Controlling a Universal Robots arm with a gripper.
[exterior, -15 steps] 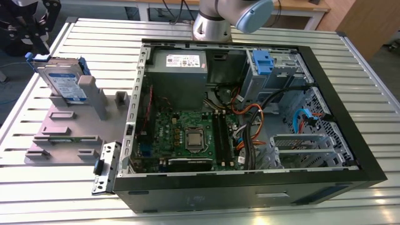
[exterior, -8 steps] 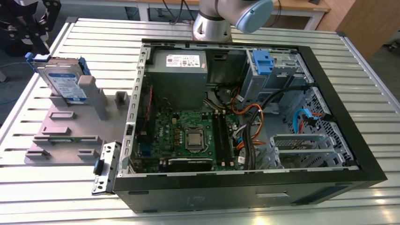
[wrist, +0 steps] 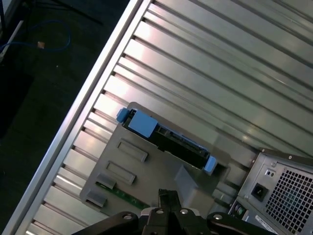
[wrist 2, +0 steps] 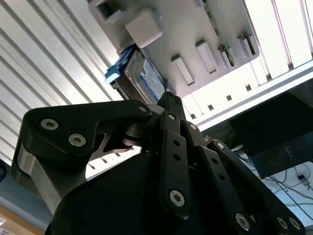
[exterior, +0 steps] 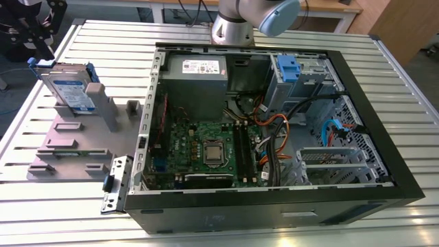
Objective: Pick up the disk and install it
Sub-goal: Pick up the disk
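- One black end effector (exterior: 42,45) hung at the exterior view's far left. Its fingertips were drawn together with nothing gripped between them, and they looked the same in both wrist views (wrist: 166,195).
- Just beneath the end effector, and apart from it, the disk (exterior: 69,88) stood on edge in its blue bracket, slotted into a grey holder (exterior: 72,141).
- Seen in the first wrist view, the disk (wrist: 168,139) sat beyond the closed tips, with a blue tab at each end.
- Below both, the slatted metal bench (exterior: 116,41) carried the holder and an open computer case (exterior: 274,198), the case well apart from the end effector.
- Inside the case were a grey power supply (exterior: 195,82) and a green motherboard (exterior: 205,149). Farthest from the end effector was a blue latch (exterior: 289,69) on the drive cage (exterior: 312,77).
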